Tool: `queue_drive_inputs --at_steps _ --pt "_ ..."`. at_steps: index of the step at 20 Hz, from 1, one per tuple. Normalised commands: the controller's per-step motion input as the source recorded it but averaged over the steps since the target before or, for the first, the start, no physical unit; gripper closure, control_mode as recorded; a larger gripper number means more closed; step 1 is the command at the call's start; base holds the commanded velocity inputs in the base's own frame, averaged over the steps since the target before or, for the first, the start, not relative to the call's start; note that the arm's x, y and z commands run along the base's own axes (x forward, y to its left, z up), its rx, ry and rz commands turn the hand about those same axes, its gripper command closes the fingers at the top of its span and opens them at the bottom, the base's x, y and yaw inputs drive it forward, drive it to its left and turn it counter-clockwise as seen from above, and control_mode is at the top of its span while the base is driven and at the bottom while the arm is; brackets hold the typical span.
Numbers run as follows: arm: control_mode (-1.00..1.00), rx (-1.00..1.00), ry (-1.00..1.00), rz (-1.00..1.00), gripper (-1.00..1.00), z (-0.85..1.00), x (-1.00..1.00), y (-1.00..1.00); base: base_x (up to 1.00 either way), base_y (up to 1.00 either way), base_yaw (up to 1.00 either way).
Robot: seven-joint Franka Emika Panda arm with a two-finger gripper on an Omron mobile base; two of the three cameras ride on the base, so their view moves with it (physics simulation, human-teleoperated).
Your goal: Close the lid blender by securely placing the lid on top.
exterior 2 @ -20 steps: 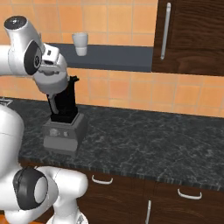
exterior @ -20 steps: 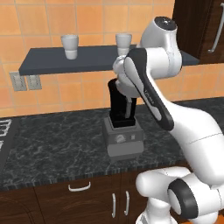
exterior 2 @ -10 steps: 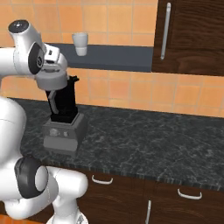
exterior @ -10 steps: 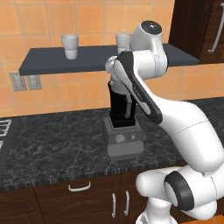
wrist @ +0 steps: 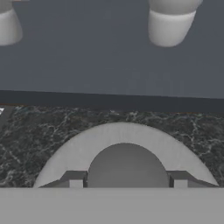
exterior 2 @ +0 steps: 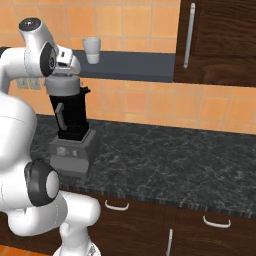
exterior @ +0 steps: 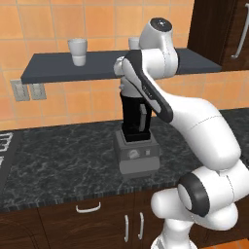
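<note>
Gripping a round light-grey lid [wrist: 78, 151] by its darker knob [wrist: 126, 166]

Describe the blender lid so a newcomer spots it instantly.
On the dark counter below the wall shelf stands the blender. The lid sits at its jar top, in the gripper: a light-grey disc with a darker knob, unlike the white cups above.

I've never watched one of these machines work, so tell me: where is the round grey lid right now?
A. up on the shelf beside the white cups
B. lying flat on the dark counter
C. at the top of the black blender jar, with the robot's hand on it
C: the lid sits at the top of the blender jar, with the gripper shut on its knob.
</note>
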Motion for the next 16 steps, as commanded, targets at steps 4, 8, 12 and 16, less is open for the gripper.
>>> queue_drive_inputs --at_steps 4,8,12,16 --pt "-1.0 0.0 -0.06 0.0 1.0 0.06 0.01 0.0 0.0 0.0 0.0" --pt "-1.0 0.0 -0.03 0.0 1.0 0.0 0.2 0.0 0.0 0.0 0.0" --pt "-1.0 0.0 -0.11 -0.01 1.0 0.08 0.33 0.0 0.0 0.0 0.0" --pt "-1.0 0.0 -0.2 -0.02 1.0 0.26 0.04 0.0 0.0 0.0 0.0"
